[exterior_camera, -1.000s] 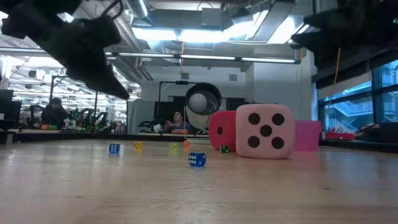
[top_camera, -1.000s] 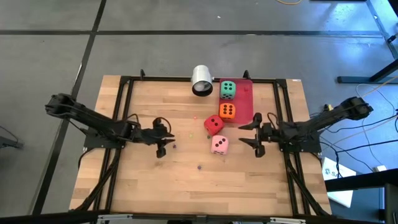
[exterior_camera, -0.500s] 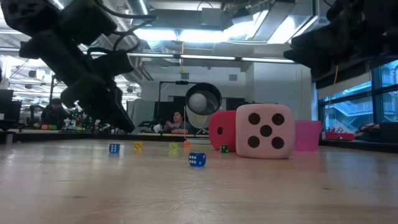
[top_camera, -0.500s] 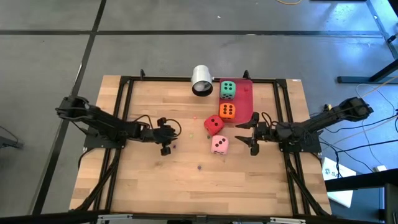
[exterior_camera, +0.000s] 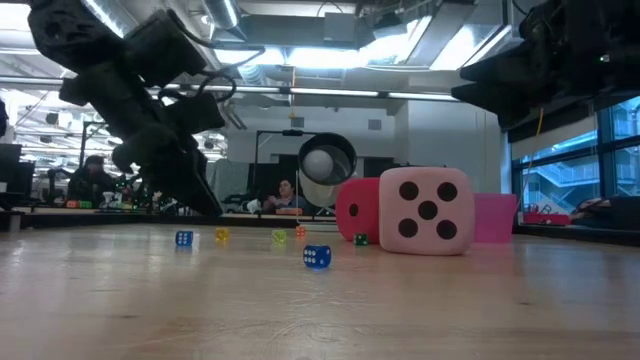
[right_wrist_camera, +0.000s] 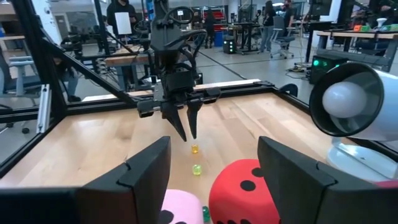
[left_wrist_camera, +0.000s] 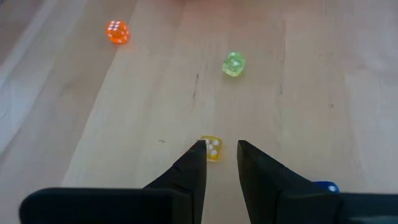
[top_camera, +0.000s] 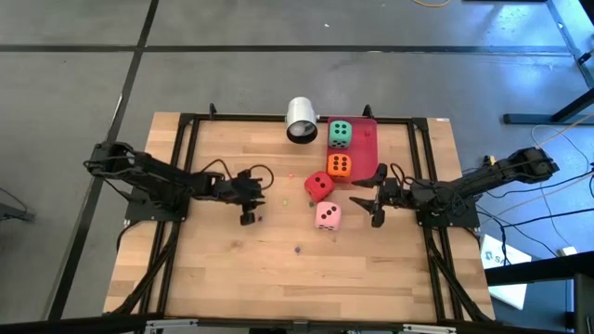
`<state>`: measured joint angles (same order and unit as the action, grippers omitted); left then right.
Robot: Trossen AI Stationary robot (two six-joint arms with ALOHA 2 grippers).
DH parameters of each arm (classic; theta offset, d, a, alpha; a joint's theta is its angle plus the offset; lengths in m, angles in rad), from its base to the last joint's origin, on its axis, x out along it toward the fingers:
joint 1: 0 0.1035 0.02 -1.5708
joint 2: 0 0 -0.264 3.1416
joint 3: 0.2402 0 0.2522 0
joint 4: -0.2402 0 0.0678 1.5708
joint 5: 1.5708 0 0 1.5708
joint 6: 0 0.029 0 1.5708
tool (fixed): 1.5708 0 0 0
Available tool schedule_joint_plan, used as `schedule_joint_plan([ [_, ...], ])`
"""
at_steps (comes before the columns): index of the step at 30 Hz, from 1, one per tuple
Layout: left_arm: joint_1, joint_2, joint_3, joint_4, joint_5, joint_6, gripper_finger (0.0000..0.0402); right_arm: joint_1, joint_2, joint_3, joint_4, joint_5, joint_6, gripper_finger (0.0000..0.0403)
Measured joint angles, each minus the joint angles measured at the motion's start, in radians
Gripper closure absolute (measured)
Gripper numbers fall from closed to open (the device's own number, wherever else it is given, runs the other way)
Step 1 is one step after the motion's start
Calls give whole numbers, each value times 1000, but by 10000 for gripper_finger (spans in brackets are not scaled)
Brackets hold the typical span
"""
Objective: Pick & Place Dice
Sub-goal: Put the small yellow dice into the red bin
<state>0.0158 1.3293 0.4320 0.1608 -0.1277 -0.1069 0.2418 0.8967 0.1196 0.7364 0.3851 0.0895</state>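
Four large dice are counted: green die [top_camera: 340,134] and orange die [top_camera: 339,166] on the red tray [top_camera: 369,153], red die [top_camera: 318,186] and pink die [top_camera: 327,216] on the wooden table [top_camera: 297,278]. Several tiny dice are scattered between the arms, among them a yellow tiny die [left_wrist_camera: 212,148], a green one [left_wrist_camera: 233,64], an orange one [left_wrist_camera: 116,32] and a blue one [exterior_camera: 316,257].

The left gripper [top_camera: 247,217] is held low, fingers slightly parted, nothing between them; the yellow tiny die lies just beyond its tips. The right gripper [top_camera: 374,209] is held wide apart and empty, just beside the pink die, with the red die near. A white lamp [top_camera: 301,120] is seen standing at the far edge.
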Motion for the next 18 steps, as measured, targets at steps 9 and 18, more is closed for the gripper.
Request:
schedule_joint_plan([
  [9,29,0,0,0,18,69,317,-25,0,0,-4,0,-4,163],
  [18,47,0,0,18,45,65,317,-49,0,0,-4,0,-23,163],
])
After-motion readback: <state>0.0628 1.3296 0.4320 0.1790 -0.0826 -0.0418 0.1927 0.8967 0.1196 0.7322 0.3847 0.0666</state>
